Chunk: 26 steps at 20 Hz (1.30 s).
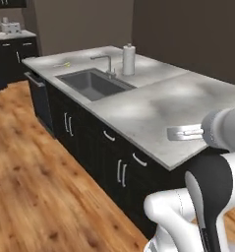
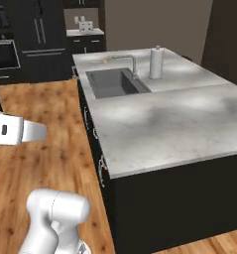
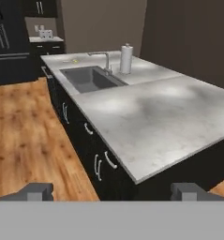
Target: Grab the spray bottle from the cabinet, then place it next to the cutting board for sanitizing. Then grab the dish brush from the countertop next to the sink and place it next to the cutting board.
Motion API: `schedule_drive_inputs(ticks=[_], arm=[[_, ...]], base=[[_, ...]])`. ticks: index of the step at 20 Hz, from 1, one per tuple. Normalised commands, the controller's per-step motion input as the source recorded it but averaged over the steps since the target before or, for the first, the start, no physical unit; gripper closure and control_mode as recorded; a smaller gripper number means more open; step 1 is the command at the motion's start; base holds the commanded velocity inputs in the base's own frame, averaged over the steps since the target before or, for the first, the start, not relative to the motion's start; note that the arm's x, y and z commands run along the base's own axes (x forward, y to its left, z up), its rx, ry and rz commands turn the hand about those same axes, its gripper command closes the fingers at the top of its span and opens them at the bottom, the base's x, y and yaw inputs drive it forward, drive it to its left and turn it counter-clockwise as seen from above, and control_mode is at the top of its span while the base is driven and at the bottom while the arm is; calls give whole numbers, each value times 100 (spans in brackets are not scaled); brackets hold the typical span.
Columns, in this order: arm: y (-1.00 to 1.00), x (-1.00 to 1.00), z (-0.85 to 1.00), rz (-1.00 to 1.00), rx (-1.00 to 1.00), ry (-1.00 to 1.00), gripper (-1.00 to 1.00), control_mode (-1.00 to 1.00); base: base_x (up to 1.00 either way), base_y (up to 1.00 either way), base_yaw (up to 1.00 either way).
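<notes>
The dish brush [image 1: 63, 64] [image 2: 101, 61] [image 3: 72, 60] is a thin pale stick lying on the grey-white countertop [image 1: 153, 106] [image 3: 151, 117], at its far end beside the dark sink [image 1: 92, 83] [image 2: 115, 83] [image 3: 87, 78]. My gripper [image 3: 112, 193] is open, its fingertips [image 3: 36, 191] wide apart with nothing between them. It hovers off the near corner of the island, far from the brush. A tall dark cabinet [image 2: 38, 30] with silver bar handles stands at the back wall. The spray bottle and the cutting board are out of view.
A white paper-towel roll [image 1: 129, 59] [image 3: 126, 58] stands behind the curved silver faucet [image 1: 106, 61]. Dark drawers with silver handles [image 3: 99, 164] run under the counter. Wood floor [image 3: 24, 140] stretches along the island's left side. Small white items [image 3: 45, 33] sit on a back counter.
</notes>
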Motion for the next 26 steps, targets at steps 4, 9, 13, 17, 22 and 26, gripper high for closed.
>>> schedule_drive_inputs(ticks=[4, 9, 13, 17, 22, 26], arm=[[0, 0, 0, 0, 0, 0, -100, 100], [0, 0, 0, 0, 0, 0, -100, 100], [0, 0, 0, 0, 0, 0, -100, 100], [0, 0, 0, 0, 0, 0, -100, 100], [0, 0, 0, 0, 0, 0, -100, 100], [0, 0, 0, 0, 0, 0, -100, 100]], base=[[10, 100, -49], [21, 100, -51], [32, 100, -54], [32, 100, -49], [29, 100, -47], [31, 100, -48]])
